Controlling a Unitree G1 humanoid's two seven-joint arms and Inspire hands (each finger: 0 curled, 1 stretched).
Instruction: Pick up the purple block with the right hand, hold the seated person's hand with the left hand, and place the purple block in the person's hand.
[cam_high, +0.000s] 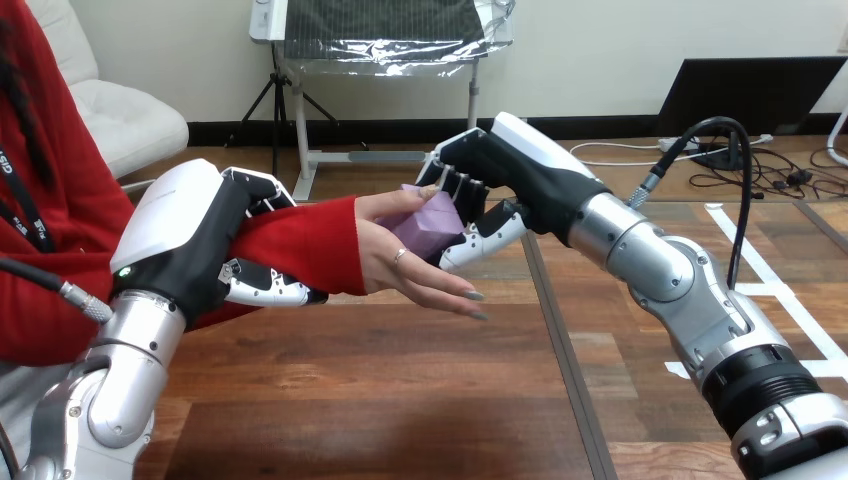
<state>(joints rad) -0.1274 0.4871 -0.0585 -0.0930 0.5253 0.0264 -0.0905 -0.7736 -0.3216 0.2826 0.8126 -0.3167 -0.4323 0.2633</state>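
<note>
A purple block (428, 223) sits at the thumb side of the person's hand (405, 268), which reaches in from the left with its back showing over the table. My right hand (497, 178) comes from the right and curls its fingers over the block's top, with the thumb against its near side. My left hand (205, 245) wraps round the person's forearm in its red sleeve (300, 245), thumb under it and fingers over the far side.
The wooden table (400, 400) spreads below both arms, with a dark seam (565, 350) running front to back. The person's torso sits at the left edge.
</note>
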